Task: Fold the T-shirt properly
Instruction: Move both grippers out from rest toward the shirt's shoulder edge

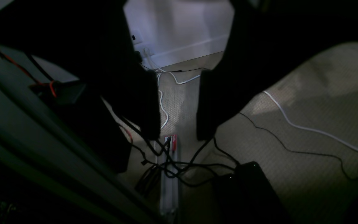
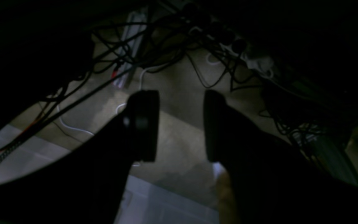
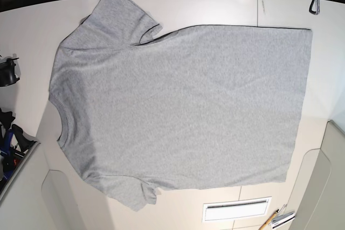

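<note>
So the big heather-grey short-sleeved cotton T-shirt (image 3: 180, 109) is lying flat on the off-white surface (image 3: 226, 6), plain side up, no lettering showing. In the base view the ribbed crew neck sits at about 9 o'clock and the bottom hem runs down the 3 o'clock side. One sleeve points up toward 11 o'clock, the other down toward 7 o'clock, with a small bunch of fabric at its armpit. It looks pretty smooth, just mild wrinkles.

Neither arm is over the shirt in the base view. Both wrist cameras look down at beige carpet (image 1: 322, 102) with tangled black cables (image 1: 179, 168) and a white cord (image 1: 306, 127) on it.

The left gripper (image 1: 179, 130) has its jaws parted with a clear gap, and only carpet and cables show between them, nothing held. Same for the right gripper (image 2: 181, 124): jaws apart, empty, carpet visible through the gap. That view is quite dark, so I can't make out much else.

At roughly 5 o'clock in the base view there's a white slotted vent (image 3: 236, 209) and, just beside it, a yellow pencil (image 3: 268, 221).
</note>
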`<state>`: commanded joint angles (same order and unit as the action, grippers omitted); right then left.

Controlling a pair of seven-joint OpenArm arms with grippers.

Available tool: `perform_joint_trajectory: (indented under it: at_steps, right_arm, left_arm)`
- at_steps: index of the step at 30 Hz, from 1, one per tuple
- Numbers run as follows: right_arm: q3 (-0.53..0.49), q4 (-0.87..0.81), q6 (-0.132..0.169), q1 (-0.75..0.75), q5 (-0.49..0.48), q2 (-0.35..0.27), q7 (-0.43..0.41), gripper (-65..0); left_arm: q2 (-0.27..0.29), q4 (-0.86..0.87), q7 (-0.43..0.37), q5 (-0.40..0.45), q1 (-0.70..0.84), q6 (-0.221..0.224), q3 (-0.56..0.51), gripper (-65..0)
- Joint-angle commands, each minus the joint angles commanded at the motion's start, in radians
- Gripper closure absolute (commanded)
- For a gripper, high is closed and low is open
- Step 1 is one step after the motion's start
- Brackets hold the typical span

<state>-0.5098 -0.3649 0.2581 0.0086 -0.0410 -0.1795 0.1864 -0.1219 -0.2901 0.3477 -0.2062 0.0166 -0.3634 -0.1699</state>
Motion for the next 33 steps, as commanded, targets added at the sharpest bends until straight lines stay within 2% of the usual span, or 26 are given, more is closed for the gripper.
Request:
perform_joint_trajectory:
  at_steps: [3,5,12,14,18,22,24,25,26,28,30,33]
  right_arm:
    - [0.0,-0.027,0.0,0.0,0.0,0.0,0.0,-24.2]
    - [0.0,-0.051,0.0,-0.001,0.0,0.0,0.001,-24.2]
    - [0.0,-0.052,0.001,-0.001,0.0,0.0,0.001,-24.2]
    - [0.0,-0.052,0.0,-0.007,0.0,-0.002,0.018,-24.2]
    - [0.0,-0.053,0.001,-0.031,0.0,-0.011,0.112,-24.2]
    - [0.0,-0.08,0.001,-0.089,0.0,-0.034,0.126,-24.2]
    - [0.0,-0.139,0.002,-0.136,0.0,-0.055,0.129,-24.2]
    - [0.0,-0.182,0.01,-0.163,0.0,-0.07,0.129,-24.2]
    - [0.0,-0.233,0.028,-0.192,0.0,-0.089,0.129,-24.2]
    - [0.0,-0.346,0.065,-0.253,0.0,-0.132,0.13,-24.2]
    - [0.0,-0.466,0.064,-0.319,-0.009,-0.183,0.151,-24.2]
    - [0.0,-0.645,0.064,-0.411,-0.06,-0.259,0.191,-24.2]
  left_arm:
    - [0.006,0.0,0.0,0.077,0.0,0.0,0.0,-23.7]
    - [0.005,-0.018,0.004,0.095,0.0,0.0,0.0,-23.7]
    - [0.005,-0.044,0.022,0.096,0.0,0.0,0.0,-23.7]
    - [0.004,-0.044,0.077,0.095,0.004,0.0,0.0,-23.7]
    - [0.002,-0.048,0.184,0.095,0.051,0.0,0.0,-23.6]
    - [-0.035,-0.134,0.2,0.091,0.163,0.0,0.0,-23.6]
    - [-0.066,-0.222,0.204,0.087,0.237,-0.002,0.001,-23.6]
    - [-0.08,-0.276,0.208,0.068,0.275,-0.023,0.001,-23.6]
    - [-0.098,-0.334,0.211,0.045,0.314,-0.043,0.001,-23.6]
    - [-0.134,-0.46,0.235,-0.014,0.392,-0.045,0.001,-23.6]
    - [-0.164,-0.587,0.263,-0.06,0.472,-0.045,0.001,-23.6]
    - [-0.198,-0.745,0.263,-0.101,0.581,-0.045,0.002,-23.6]
